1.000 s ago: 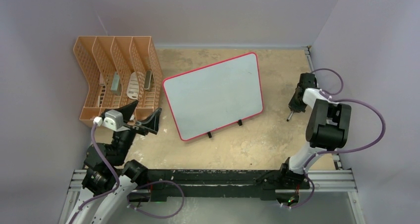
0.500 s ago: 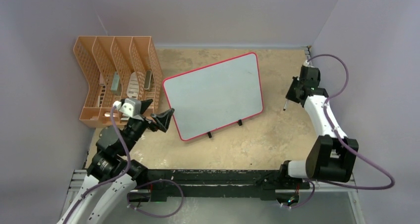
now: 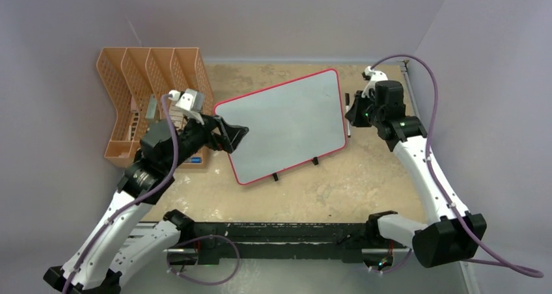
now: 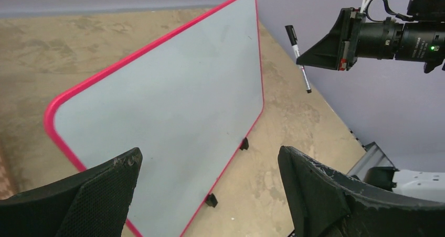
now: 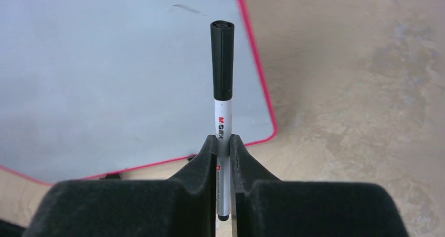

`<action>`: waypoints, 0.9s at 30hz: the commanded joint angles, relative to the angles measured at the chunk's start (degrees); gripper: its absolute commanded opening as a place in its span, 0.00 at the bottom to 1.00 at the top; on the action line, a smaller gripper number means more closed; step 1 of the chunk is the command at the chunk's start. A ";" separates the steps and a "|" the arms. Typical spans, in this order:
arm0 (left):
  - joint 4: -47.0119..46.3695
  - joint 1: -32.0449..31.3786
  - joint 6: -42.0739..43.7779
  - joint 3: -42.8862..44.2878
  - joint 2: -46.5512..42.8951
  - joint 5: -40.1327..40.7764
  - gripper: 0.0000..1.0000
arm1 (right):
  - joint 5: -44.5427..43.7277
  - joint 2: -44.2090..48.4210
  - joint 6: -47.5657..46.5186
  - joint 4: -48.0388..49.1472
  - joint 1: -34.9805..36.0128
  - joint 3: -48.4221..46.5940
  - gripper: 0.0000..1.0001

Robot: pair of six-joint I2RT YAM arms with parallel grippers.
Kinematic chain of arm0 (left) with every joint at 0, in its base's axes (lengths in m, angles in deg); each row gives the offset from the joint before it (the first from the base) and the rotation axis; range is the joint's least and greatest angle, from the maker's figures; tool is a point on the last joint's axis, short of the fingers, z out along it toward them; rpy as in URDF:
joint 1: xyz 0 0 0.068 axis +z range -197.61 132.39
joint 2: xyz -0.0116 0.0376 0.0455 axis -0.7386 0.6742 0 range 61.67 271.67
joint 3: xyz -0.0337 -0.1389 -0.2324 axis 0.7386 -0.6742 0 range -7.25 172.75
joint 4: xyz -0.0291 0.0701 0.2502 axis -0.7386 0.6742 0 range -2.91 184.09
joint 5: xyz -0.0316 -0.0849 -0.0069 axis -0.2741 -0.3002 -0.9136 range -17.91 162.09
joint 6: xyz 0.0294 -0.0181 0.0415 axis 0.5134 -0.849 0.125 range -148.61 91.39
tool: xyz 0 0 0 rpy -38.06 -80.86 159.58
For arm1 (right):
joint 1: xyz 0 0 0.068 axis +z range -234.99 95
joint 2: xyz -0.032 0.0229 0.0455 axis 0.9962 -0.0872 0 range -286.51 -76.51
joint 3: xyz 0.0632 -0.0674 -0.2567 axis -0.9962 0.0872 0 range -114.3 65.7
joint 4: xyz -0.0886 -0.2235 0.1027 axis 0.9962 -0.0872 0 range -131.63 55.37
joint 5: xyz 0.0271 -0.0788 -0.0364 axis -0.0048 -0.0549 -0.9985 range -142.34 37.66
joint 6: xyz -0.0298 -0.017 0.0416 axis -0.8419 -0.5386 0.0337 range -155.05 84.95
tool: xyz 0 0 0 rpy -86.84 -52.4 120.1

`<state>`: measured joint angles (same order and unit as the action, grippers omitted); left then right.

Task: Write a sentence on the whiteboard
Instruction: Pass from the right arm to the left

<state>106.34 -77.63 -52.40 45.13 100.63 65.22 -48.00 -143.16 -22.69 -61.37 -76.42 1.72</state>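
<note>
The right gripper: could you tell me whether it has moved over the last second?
Yes. The right gripper, shut on the marker, has moved left and farther from the arm bases, now beside the right edge of the whiteboard.

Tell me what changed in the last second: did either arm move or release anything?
Both arms reached out toward the whiteboard. The left gripper, open, went forward and right to the board's left edge. The right gripper swung left and farther out to the board's right edge, keeping the marker clamped. Nothing was released. The whiteboard and the orange file rack stayed put.
</note>
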 commanded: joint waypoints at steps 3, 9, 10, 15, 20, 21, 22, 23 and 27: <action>1.03 0.31 -8.91 6.06 7.20 -8.60 0.99 | 4.91 1.71 -4.10 -1.18 7.66 -4.11 0.00; -2.71 0.33 -14.43 5.80 11.47 -15.82 0.93 | 11.53 1.55 -6.16 0.05 13.72 -4.40 0.00; -3.41 0.33 -14.85 5.77 11.97 -16.72 0.93 | 13.22 1.57 -6.52 0.52 14.71 -4.33 0.00; -7.69 0.34 -16.20 4.44 13.45 -19.91 0.91 | 21.86 1.39 -7.80 3.28 18.22 -4.19 0.00; -11.25 0.32 -18.62 3.25 14.73 -20.78 0.90 | 25.96 1.16 -8.34 4.94 21.40 -4.74 0.00; -12.53 0.39 -19.23 3.05 15.05 -20.99 0.89 | 25.89 0.93 -8.35 4.94 22.16 -5.05 0.00; -13.53 0.31 -19.94 2.81 15.42 -21.34 0.88 | 26.02 0.76 -8.51 5.07 22.92 -5.35 0.00; -14.54 0.31 -20.50 2.59 15.80 -21.75 0.88 | 26.16 0.55 -8.57 5.34 23.78 -5.62 0.00; -17.93 0.24 -21.76 2.42 18.22 -24.38 0.82 | 27.80 -0.16 -8.31 6.82 26.21 -6.67 0.00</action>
<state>95.63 -77.63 -71.50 47.84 117.00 44.67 -24.31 -143.14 -29.99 -58.09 -52.11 -1.34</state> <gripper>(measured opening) 0.848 0.089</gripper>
